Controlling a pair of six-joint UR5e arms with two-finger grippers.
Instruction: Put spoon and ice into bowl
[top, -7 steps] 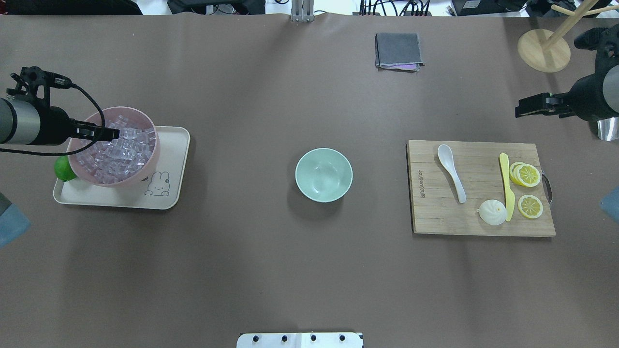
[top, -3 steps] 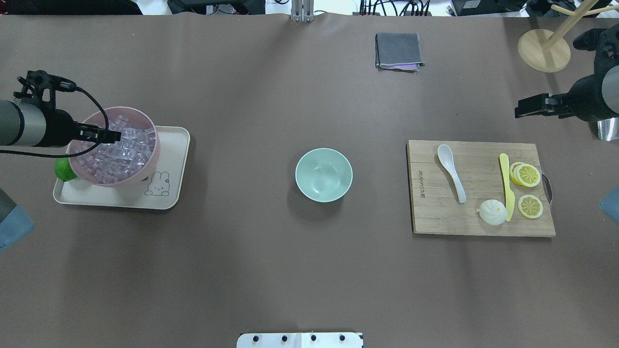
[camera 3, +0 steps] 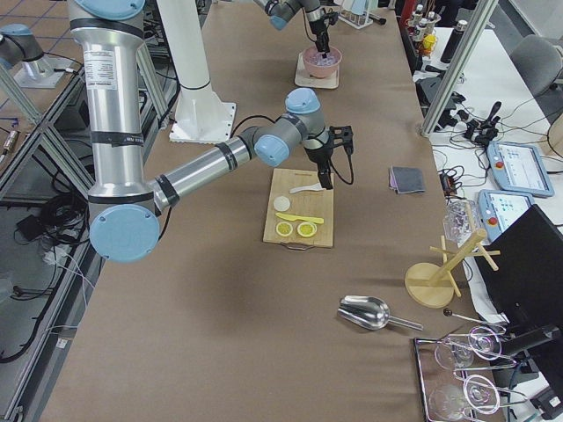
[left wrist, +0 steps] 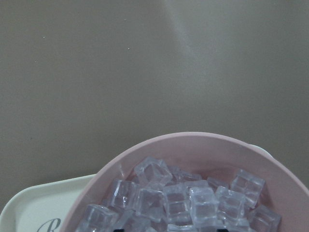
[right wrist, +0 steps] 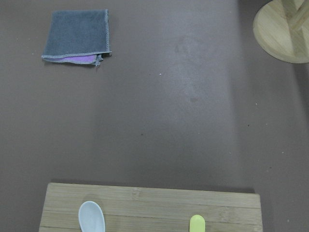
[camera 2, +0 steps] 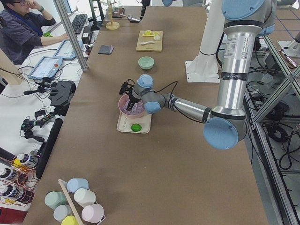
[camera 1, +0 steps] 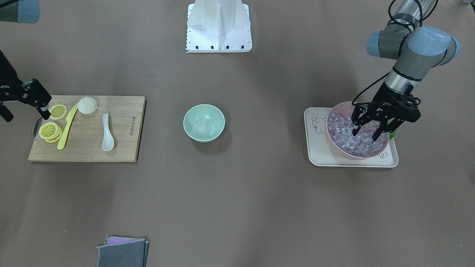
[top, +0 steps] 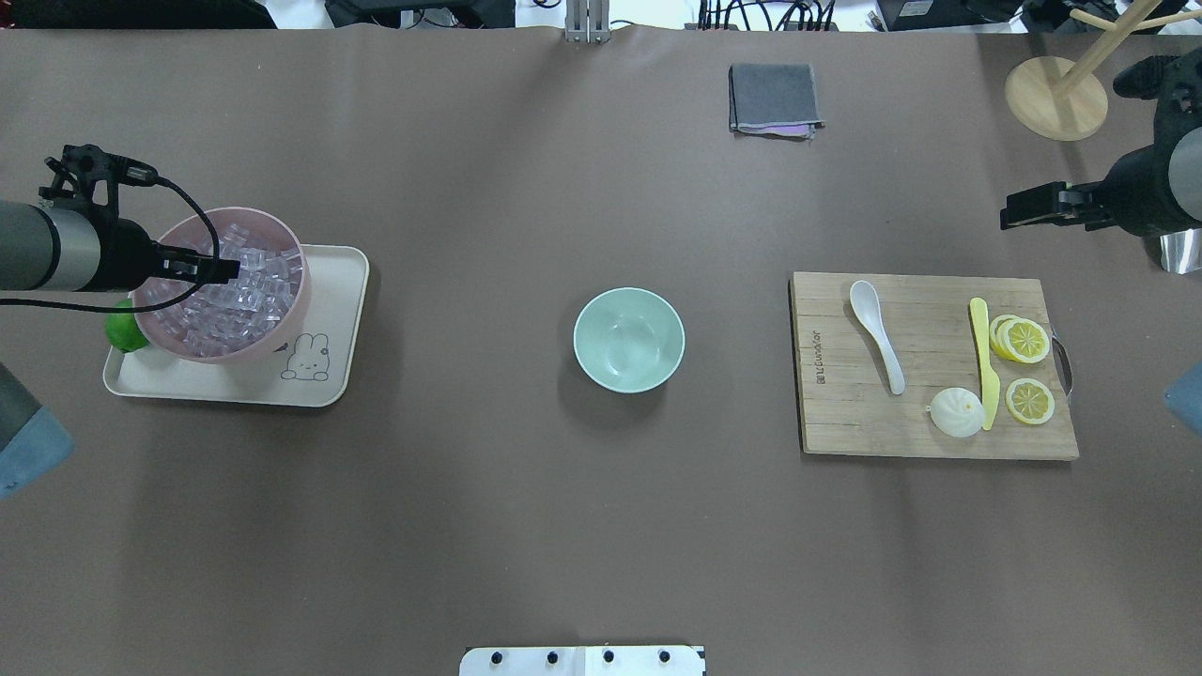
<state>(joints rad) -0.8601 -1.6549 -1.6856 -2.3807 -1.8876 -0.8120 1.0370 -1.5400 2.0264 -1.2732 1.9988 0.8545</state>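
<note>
Your L pincer is wide open & points down over the pink bowl. Its tips are right by the ice piled in there, but you can't tell if they touch a cube. The pink bowl sits on a pale tray w/ a green lime beside it, out on the L side of the desk. The green bowl stands alone in the middle of the desk, well apart from the tray. Your R pincer looks wide open too & hangs up over the far edge of the wood board. The spoon lies flat on that board, on the side nearest the green bowl. A yellow knife, lemon slices & a white bun lie on the board too.
</note>
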